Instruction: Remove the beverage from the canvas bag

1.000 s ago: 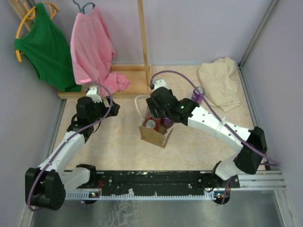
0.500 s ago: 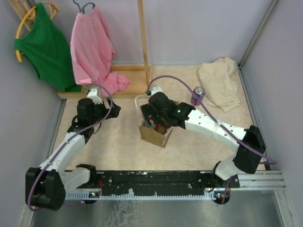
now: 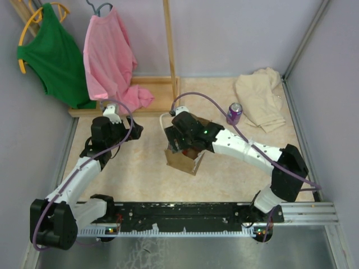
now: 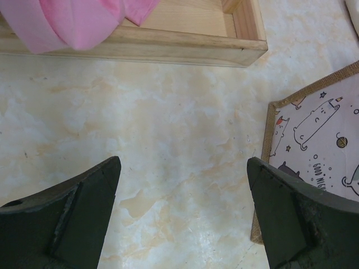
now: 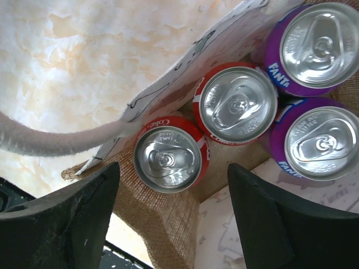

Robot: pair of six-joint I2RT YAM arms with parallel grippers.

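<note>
You moved the right gripper (image 5: 173, 169) over the canvas bag (image 3: 180, 161), jaws spread and empty. The red can (image 5: 168, 158) below awaited grasping.

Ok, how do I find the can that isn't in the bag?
Look at the far right corner of the table, where a crumpled cream cloth lies. Just left of it a purple can stands upright. It is the only can out on its own; the other four cans sit packed inside the brown canvas bag.
</note>
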